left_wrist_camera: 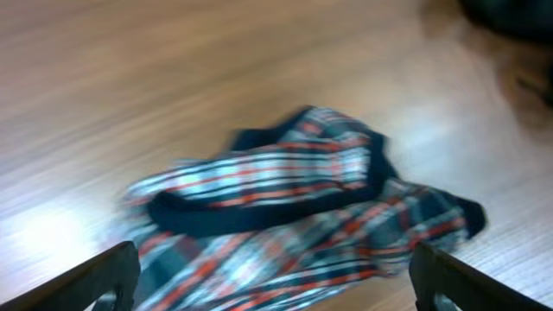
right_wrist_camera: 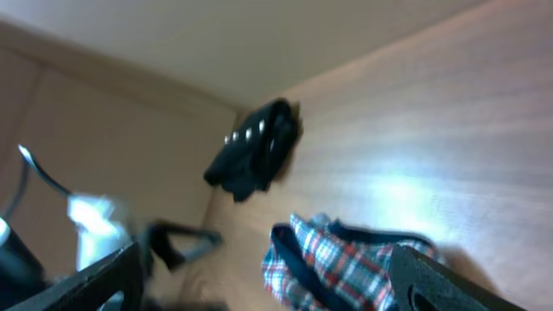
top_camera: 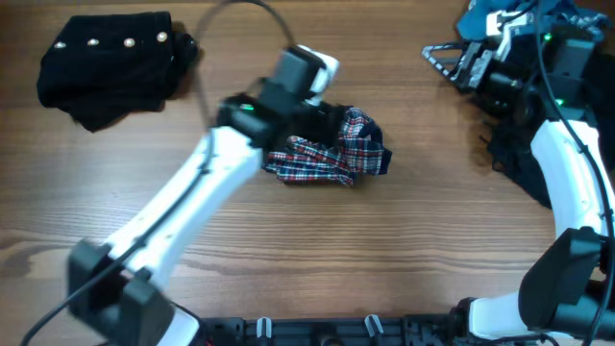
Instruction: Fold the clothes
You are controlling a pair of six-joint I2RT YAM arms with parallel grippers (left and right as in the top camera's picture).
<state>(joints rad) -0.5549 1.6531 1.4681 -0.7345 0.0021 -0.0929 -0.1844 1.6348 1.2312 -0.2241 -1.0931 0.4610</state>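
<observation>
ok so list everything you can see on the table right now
crumpled plaid fabric garment: one, red, navy and white, table centre
black fabric garment with pale studs: one, black, far left
blue fabric garment: one, blue, far right, partly hidden
plain black fabric garment: one, black, right side, under the right arm
wooden table: one, brown
left arm: one, white, reaching to centre
right arm: one, white, right edge
left pincer: one, black, open, over the plaid garment
right pincer: one, black, open, far right

No readable text, labels, brands or numbers anywhere
</observation>
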